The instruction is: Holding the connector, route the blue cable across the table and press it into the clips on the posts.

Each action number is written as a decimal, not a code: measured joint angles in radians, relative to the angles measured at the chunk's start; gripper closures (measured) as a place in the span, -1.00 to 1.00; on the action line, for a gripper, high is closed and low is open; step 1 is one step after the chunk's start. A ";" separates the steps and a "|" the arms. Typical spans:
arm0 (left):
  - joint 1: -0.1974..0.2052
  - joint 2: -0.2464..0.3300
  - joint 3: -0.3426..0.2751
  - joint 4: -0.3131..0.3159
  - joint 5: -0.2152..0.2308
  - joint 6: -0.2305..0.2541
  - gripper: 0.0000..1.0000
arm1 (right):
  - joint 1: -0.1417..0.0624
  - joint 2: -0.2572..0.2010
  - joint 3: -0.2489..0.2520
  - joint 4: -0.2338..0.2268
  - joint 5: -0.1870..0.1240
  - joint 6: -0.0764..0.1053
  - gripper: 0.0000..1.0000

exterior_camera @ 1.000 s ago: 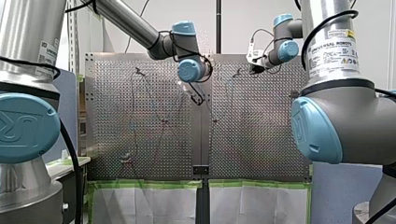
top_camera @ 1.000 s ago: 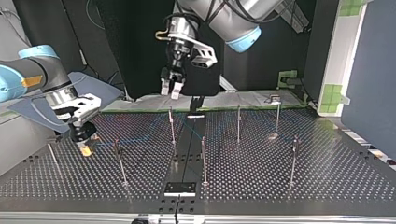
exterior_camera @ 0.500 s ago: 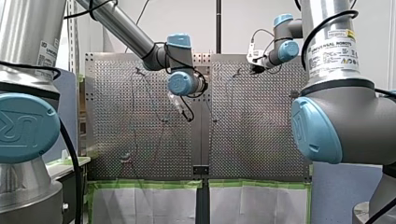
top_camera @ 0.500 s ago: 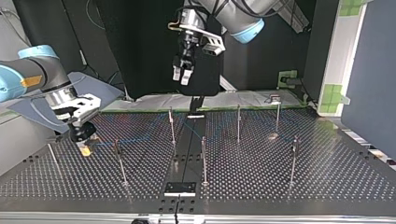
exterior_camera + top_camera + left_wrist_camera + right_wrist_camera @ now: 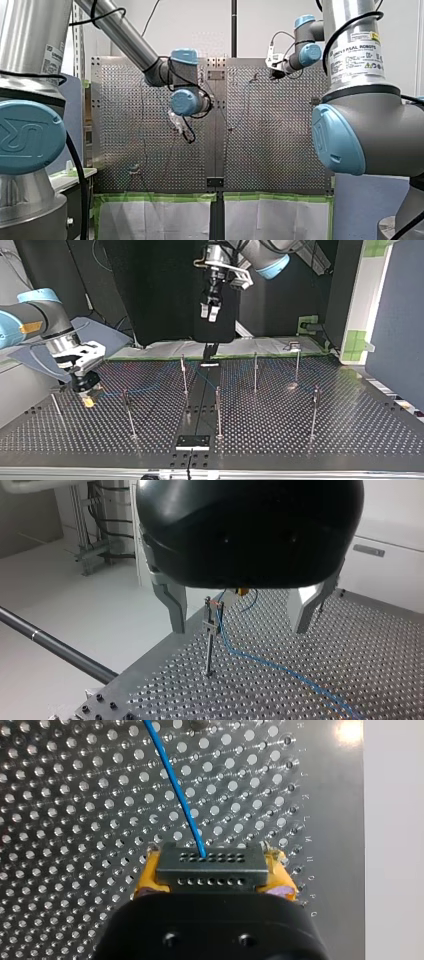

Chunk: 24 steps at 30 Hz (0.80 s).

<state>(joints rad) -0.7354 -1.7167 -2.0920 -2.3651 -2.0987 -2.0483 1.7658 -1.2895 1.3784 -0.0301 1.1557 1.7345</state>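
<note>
A white label (image 5: 357, 47) on my right arm (image 5: 370, 120), well back from its claw, reads "UNIVERSAL ROBOTS". The warning signs and finer print under the name are too small to read. On my left arm (image 5: 30, 30), a blue joint cap (image 5: 27, 137) carries the embossed "UR" mark, and a white sticker (image 5: 50, 56) above the cap cannot be read. Beside the right claw (image 5: 210, 870), a column of small row letters (image 5: 308, 832) runs along the bench (image 5: 330, 820) edge, with K, L and M legible among them.
</note>
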 joint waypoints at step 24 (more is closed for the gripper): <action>0.049 0.000 -0.188 0.098 0.009 0.075 -1.00 | -0.002 -0.007 0.001 0.013 0.045 -0.011 1.00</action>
<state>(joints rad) -0.6864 -1.7170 -2.2804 -2.2673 -2.0900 -1.9732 1.7633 -1.2968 1.3796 -0.0175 1.2011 1.7232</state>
